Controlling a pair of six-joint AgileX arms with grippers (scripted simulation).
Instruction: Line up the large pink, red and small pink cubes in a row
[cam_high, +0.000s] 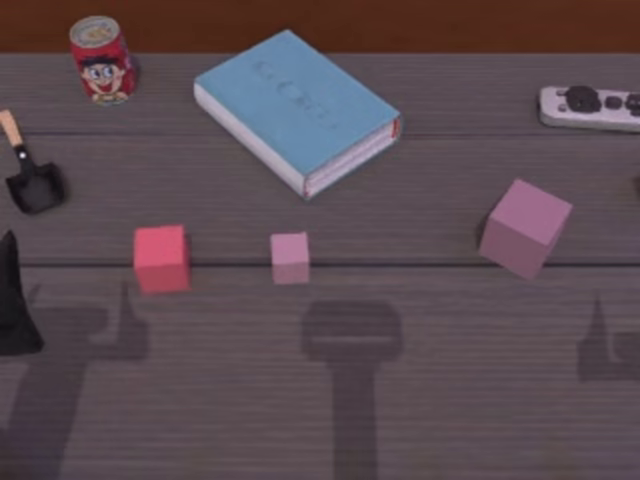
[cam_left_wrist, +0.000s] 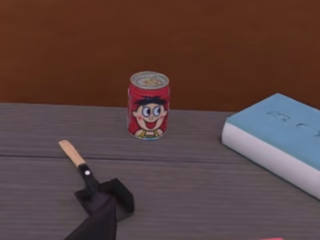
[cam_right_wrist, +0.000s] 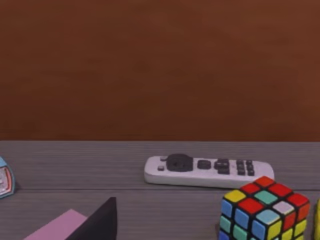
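No cube is gripped yet: red cube (cam_high: 161, 257) and small pink cube (cam_high: 290, 257) already sit level mid-desk, large pink cube (cam_high: 525, 227) skewed well right, so next move likely squares it alongside; either tool's state cannot be told.

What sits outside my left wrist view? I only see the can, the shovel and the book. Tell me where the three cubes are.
Observer: The red cube and the small pink cube sit level with each other but apart. Both are nearer the table's front than the blue book, with red on the left.
Operator: Give me the large pink one.
Observer: The large pink cube stands far to the right, turned askew and slightly behind the line of the other two.
Operator: Report the claws.
Observer: The left claw is at the table's left edge, near the red cube. The right claw is beside the large pink cube.
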